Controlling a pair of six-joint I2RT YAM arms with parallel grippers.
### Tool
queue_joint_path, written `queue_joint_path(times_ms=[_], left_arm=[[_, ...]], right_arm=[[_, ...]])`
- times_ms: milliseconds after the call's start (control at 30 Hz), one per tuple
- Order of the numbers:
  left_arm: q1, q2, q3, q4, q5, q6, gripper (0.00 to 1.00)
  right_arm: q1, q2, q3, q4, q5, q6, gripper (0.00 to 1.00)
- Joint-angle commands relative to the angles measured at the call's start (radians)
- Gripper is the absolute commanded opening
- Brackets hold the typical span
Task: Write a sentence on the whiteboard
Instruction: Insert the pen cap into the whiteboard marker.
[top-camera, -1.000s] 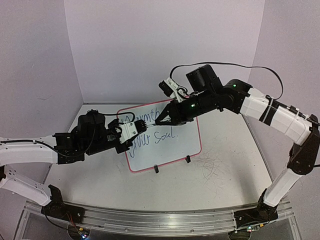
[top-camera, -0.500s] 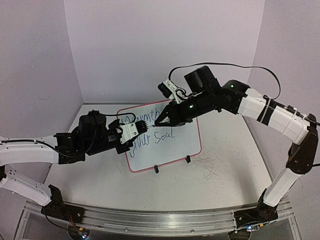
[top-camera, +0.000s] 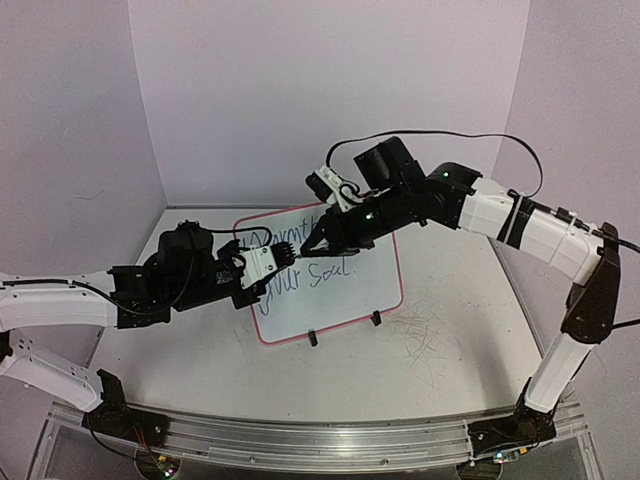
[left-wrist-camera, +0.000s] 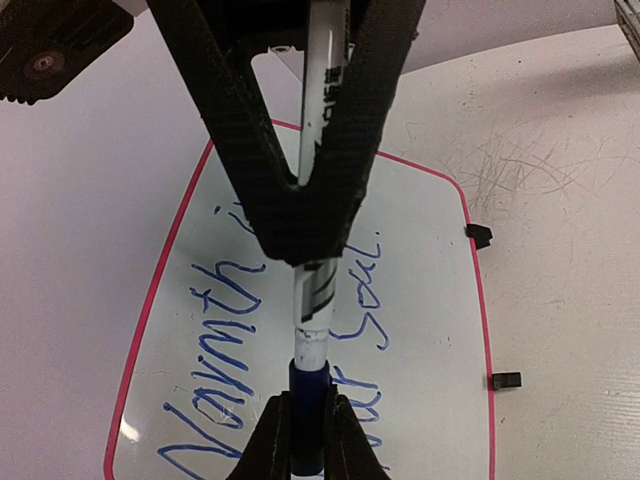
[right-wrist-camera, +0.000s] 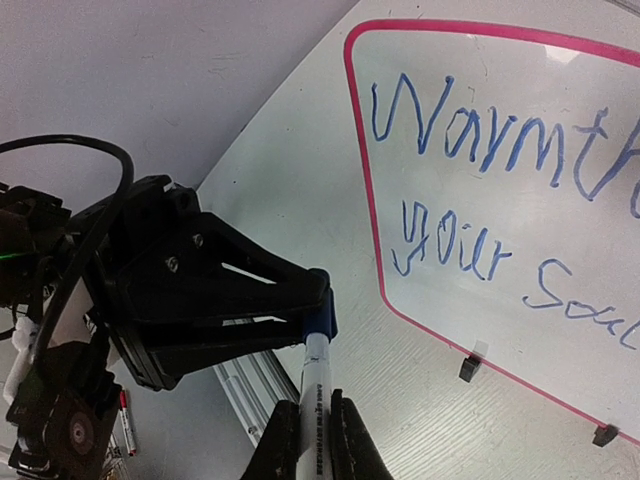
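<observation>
The whiteboard with its pink-red frame leans on its stand mid-table. The sentence runs across it in two lines of blue script and reads clearest in the right wrist view. A marker hangs level above the board, between the two arms. My left gripper is shut on its dark blue cap. My right gripper is shut on the white barrel. The barrel's end sits in the cap. The two grippers' fingertips nearly meet.
The stand's black feet rest on the tabletop at the board's near edge. Grey scribble marks cover the tabletop right of the board. Purple walls close the back and sides. A metal rail runs along the near edge.
My right gripper has moved left and slightly down with the marker barrel, closing the gap to the left gripper. The left arm has stayed put.
</observation>
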Motion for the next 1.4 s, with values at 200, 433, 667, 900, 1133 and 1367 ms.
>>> queue_joint_path(times_ms=[200, 433, 667, 900, 1133, 1367], left_arm=[[-0.070, 0.008, 0.078, 0.050, -0.064, -0.011, 0.00], [-0.184, 0.012, 0.104, 0.091, -0.192, 0.052, 0.00], [-0.206, -0.010, 0.084, 0.136, -0.208, 0.055, 0.00], [-0.228, -0.005, 0.081, 0.177, -0.251, 0.078, 0.00], [-0.254, -0.005, 0.071, 0.182, -0.280, 0.090, 0.00], [-0.257, -0.101, 0.030, 0.139, -0.270, -0.042, 0.12]], right_arm=[[0.043, 0.169, 0.125, -0.006, -0.077, 0.126, 0.00], [0.107, 0.240, 0.161, -0.005, -0.046, 0.249, 0.00], [0.157, 0.228, 0.129, 0.008, 0.036, 0.290, 0.00], [0.180, 0.230, 0.088, 0.068, 0.047, 0.353, 0.00], [0.196, 0.229, 0.093, 0.078, 0.080, 0.358, 0.00], [0.148, -0.008, -0.166, 0.230, 0.117, 0.314, 0.00]])
